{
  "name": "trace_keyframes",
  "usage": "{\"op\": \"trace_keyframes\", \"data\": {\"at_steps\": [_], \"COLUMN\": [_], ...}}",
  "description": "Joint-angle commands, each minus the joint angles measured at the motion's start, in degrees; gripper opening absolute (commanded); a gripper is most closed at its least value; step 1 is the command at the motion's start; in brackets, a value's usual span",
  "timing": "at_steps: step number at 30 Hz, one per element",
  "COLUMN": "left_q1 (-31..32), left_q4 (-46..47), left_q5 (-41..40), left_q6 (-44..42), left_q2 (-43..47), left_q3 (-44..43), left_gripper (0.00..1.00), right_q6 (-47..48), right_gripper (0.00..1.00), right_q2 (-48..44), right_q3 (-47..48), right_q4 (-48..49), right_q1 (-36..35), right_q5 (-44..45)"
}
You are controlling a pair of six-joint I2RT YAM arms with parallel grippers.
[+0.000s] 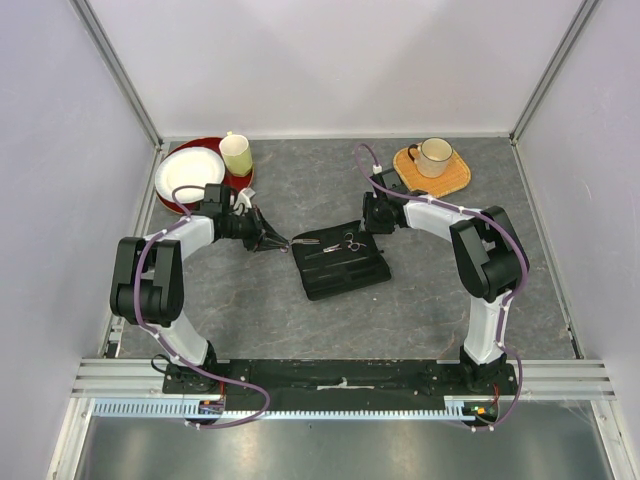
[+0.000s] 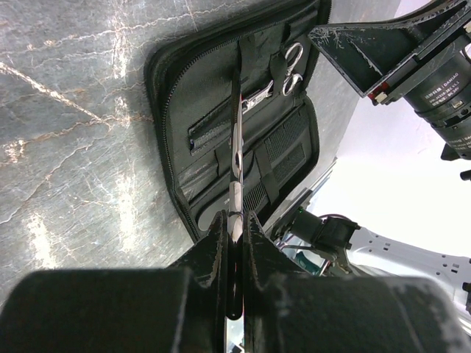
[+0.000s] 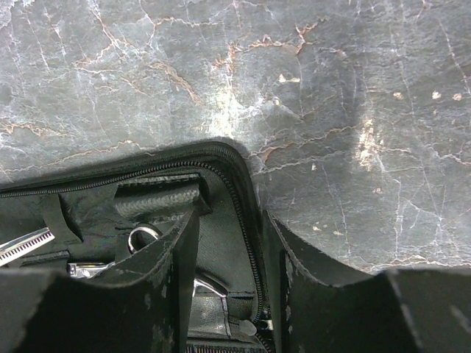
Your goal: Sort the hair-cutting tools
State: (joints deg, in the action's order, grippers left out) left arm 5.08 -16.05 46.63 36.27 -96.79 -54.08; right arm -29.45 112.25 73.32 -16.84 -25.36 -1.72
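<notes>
Left fingers (image 2: 213, 246) are seen clenched on a slim silver scissors (image 2: 235, 158). Its long axis is run straight ahead of the fingers, in line with the wrist, with the tip over the open black case (image 2: 176, 110) on the counter (image 2: 73, 110). Whether the tip is lodged under a strap cannot be told. A second scissors (image 2: 287, 70) is noted stowed in the case, loops toward its far corner. Right fingers (image 3: 173, 287) are parted astride the case's zipped rim, with nothing grasped. Judgement: the held scissors is the left arm's to move, and any slide is best made along the blade's axis.
</notes>
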Motion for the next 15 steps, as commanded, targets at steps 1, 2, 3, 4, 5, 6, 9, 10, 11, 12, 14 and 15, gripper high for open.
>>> {"op": "trace_keyframes", "data": {"at_steps": [1, 2, 3, 4, 5, 6, 9, 10, 11, 12, 14, 15], "left_q1": [-0.6, -0.6, -0.6, -0.6, -0.5, -0.6, -0.5, -0.4, -0.4, -0.3, -0.2, -0.2], "left_q4": [3.5, 4.4, 6.5, 7.4, 8.0, 8.4, 9.3, 9.8, 10.3, 11.0, 12.9, 13.5], "left_q5": [0.2, 1.4, 2.3, 2.9, 3.7, 4.1, 5.4, 5.7, 6.4, 7.0, 8.6, 9.3], "left_q6": [3.2, 3.8, 5.1, 5.7, 6.3, 6.7, 6.8, 7.0, 7.1, 7.6, 8.3, 8.9], "left_q2": [0.6, 0.4, 0.2, -0.2, -0.2, -0.5, -1.3, -1.6, -1.7, -1.8, -2.5, -2.9], "left_q3": [1.1, 1.5, 1.8, 2.1, 2.4, 2.4, 2.3, 2.3, 2.6, 2.7, 3.0, 3.0], "left_gripper": [0.02, 0.02, 0.02, 0.02, 0.02, 0.02, 0.02, 0.02, 0.02, 0.02, 0.02, 0.02], "right_q6": [-1.2, -1.2, -1.2, -1.2, -1.2, -1.4, -1.5, -1.6, -1.6, -1.7, -1.7, -1.8], "right_gripper": [0.46, 0.46, 0.46, 0.46, 0.46, 0.46, 0.45, 0.45, 0.46, 0.45, 0.45, 0.45], "right_q2": [-0.3, -0.3, -0.3, -0.3, -0.3, -0.3, -0.2, -0.2, 0.0, 0.0, 0.1, 0.1], "right_q3": [-1.3, -1.4, -1.4, -1.4, -1.4, -1.4, -1.6, -1.6, -1.6, -1.7, -1.8, -1.8], "right_q4": [0.9, 1.0, 1.0, 1.0, 1.1, 1.1, 1.3, 1.3, 1.3, 1.4, 1.4, 1.5], "right_q1": [-0.4, -0.4, -0.4, -0.4, -0.4, -0.4, -0.4, -0.4, -0.4, -0.3, -0.4, -0.4], "right_q5": [-1.7, -1.7, -1.8, -1.9, -1.9, -2.0, -2.1, -2.1, -2.2, -2.3, -2.4, -2.5]}}
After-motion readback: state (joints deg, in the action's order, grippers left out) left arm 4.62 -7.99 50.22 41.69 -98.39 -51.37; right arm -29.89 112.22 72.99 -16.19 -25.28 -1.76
